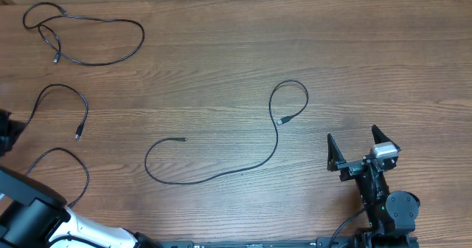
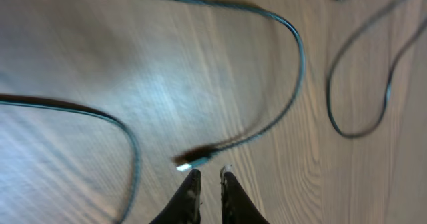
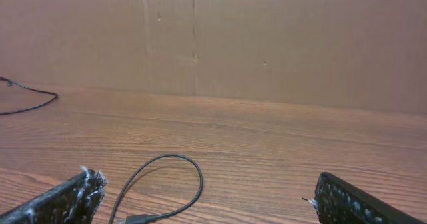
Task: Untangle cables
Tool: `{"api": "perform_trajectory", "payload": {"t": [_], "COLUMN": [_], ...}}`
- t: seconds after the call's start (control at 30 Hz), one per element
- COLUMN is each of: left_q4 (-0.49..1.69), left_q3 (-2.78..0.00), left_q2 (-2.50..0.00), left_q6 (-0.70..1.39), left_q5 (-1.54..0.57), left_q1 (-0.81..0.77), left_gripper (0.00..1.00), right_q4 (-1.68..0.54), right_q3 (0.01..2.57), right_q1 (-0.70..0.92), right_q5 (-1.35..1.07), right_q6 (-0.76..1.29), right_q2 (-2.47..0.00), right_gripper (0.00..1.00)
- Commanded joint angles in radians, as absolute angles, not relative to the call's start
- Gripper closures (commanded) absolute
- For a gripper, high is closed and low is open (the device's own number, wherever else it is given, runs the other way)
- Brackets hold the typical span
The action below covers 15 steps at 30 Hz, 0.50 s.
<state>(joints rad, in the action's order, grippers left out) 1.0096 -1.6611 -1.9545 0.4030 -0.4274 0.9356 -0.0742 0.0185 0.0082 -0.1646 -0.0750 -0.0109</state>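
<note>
Fingers on our left arm, the left fingers [image 2: 192, 192], sit almost pressed together with only a thin slit between them. They pinch nothing, and a small plug [image 2: 190, 163] lies on the tabletop [image 1: 221, 71] just past their tips. Our right fingers [image 1: 333, 153] are spread wide and empty at the near right, well apart from every cord.

We judge the untangling to be mostly done. The cables lie as separate pieces that do not cross one another. The middle cable [image 1: 221, 173] runs in one open curve with a loop at its right end. A short arc [image 1: 63, 87] lies at the left and another arc [image 1: 74, 158] nearer to us. The far-left cable [image 1: 110, 60] is the one that seems unfinished, since its thin end doubles back across its own loop.

We cannot tell whether the two left arcs are one cord or two, because their ends run toward the picture edge and under our left arm [image 1: 44, 218]. The left wrist view is smeared, so we cannot match its plug to a cable for certain. The right wrist view shows little beyond the middle cable's loop.
</note>
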Motion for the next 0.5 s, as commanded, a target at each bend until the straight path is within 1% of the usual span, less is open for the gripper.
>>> {"api": "perform_trajectory", "payload": {"t": [0.0,0.07,0.1,0.13,0.2,0.27,0.3,0.33,0.37,0.4,0.43,0.47], "left_q4": [1.017,1.017,1.017,1.018,1.024,1.033,1.037,1.042,1.044,1.047,1.049,1.053], "left_q3": [-1.664,-1.664,-1.664,-1.664,-1.664,-1.664,-1.664,-1.664,-1.664,-1.664,-1.664,-1.664], "left_q2": [-1.964,-1.964,-1.964,-1.964,-1.964,-1.964,-1.964,-1.964,-1.964,-1.964,-1.964,-1.964], "left_q6": [0.343,0.314,0.31,0.31,0.31,0.311,0.316,0.318,0.318,0.317,0.317,0.318], "left_q5": [-0.475,-0.463,-0.439,-0.408,-0.332,-0.237,-0.196,-0.166,-0.15,-0.146,-0.146,-0.147], "left_q1": [0.872,0.831,0.806,0.785,0.742,0.698,0.68,0.664,0.65,0.638,0.63,0.622], "left_gripper": [0.83,0.77,0.69,0.65,0.63,0.6,0.55,0.43,0.24,0.12,0.04,0.01], "right_q4": [-0.069,-0.069,-0.069,-0.069,-0.069,-0.069,-0.069,-0.069,-0.069,-0.069,-0.069,-0.069], "right_q3": [0.008,0.008,0.008,0.008,0.008,0.008,0.008,0.008,0.008,0.008,0.008,0.008], "right_q1": [0.011,0.011,0.011,0.011,0.011,0.011,0.011,0.011,0.011,0.011,0.011,0.011], "right_q5": [-0.158,-0.158,-0.158,-0.158,-0.158,-0.158,-0.158,-0.158,-0.158,-0.158,-0.158,-0.158], "right_q6": [-0.076,-0.076,-0.076,-0.076,-0.076,-0.076,-0.076,-0.076,-0.076,-0.076,-0.076,-0.076], "right_q2": [-0.003,-0.003,-0.003,-0.003,-0.003,-0.003,-0.003,-0.003,-0.003,-0.003,-0.003,-0.003], "right_gripper": [0.0,0.0,0.0,0.0,0.0,0.0,0.0,0.0,0.0,0.0,0.0,0.0]}}
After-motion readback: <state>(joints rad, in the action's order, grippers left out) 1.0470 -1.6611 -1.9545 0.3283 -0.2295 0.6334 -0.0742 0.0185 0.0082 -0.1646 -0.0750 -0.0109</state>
